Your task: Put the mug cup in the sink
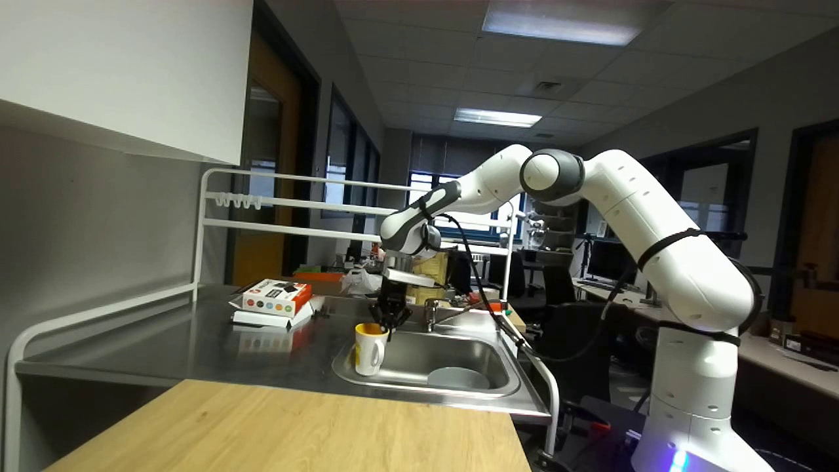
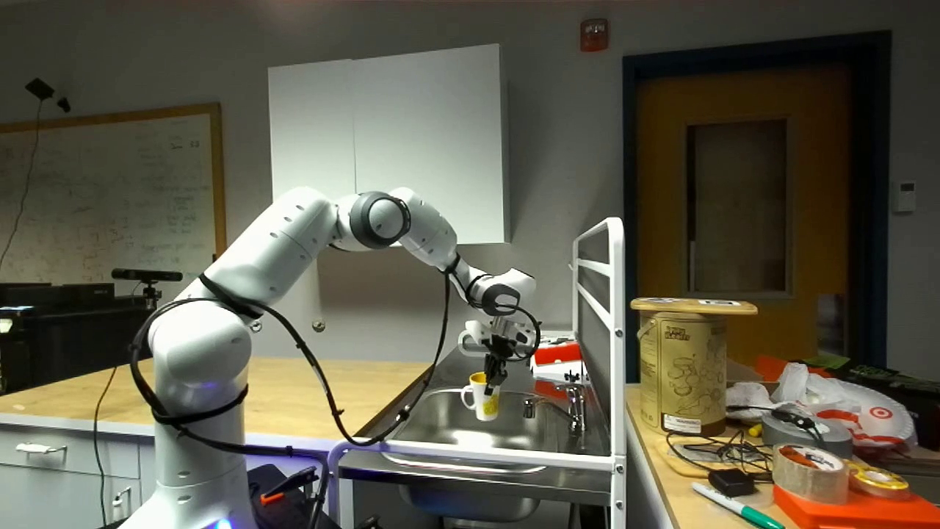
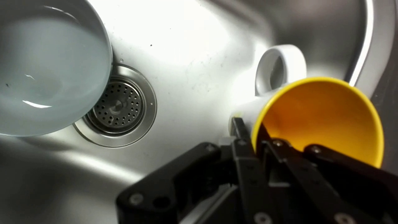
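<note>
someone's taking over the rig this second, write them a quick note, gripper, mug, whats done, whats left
Gripper: jaws shut on the wall of the mug, one inside, one outside.
Mug: over the sink, near its edge; whether the base touches is unclear.
Also in the sink: a pale dish, partly hiding the drain in the wrist view.
Done: mug gripped and over the sink.
Left: probably lower it clear of the dish, open the jaws, back away.

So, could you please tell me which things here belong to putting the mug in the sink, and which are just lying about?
For the job:
mug
sink
gripper, pinching the mug's rim

Lying about:
dish, inside the sink
red-white box
bag
marker
</note>
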Controlling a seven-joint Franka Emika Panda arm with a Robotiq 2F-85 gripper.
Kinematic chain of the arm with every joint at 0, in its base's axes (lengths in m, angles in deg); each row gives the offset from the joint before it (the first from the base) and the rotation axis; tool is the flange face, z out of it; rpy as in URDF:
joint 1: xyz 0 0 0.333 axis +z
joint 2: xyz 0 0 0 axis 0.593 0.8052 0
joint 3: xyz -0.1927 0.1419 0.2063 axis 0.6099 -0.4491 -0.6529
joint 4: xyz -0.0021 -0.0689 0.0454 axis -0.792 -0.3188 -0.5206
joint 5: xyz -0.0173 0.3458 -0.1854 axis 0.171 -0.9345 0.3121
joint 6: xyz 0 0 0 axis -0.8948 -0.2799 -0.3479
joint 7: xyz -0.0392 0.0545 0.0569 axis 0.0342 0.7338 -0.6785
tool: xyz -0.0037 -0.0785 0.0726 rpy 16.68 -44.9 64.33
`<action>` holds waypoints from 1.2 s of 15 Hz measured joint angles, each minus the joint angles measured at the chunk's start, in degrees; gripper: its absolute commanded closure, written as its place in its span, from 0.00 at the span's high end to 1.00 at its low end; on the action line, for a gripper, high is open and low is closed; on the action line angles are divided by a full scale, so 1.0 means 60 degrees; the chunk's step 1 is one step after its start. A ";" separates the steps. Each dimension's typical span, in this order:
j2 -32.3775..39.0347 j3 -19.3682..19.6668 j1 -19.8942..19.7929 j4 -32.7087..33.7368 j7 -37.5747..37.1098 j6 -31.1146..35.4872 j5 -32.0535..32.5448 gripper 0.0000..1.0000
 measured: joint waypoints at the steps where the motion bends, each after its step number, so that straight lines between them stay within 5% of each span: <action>1: 0.0112 -0.0003 0.0004 0.0117 0.0000 -0.0118 0.0000 0.04; 18: 0.1708 0.0136 -0.0134 0.1613 -0.0041 -0.1808 0.0033 0.03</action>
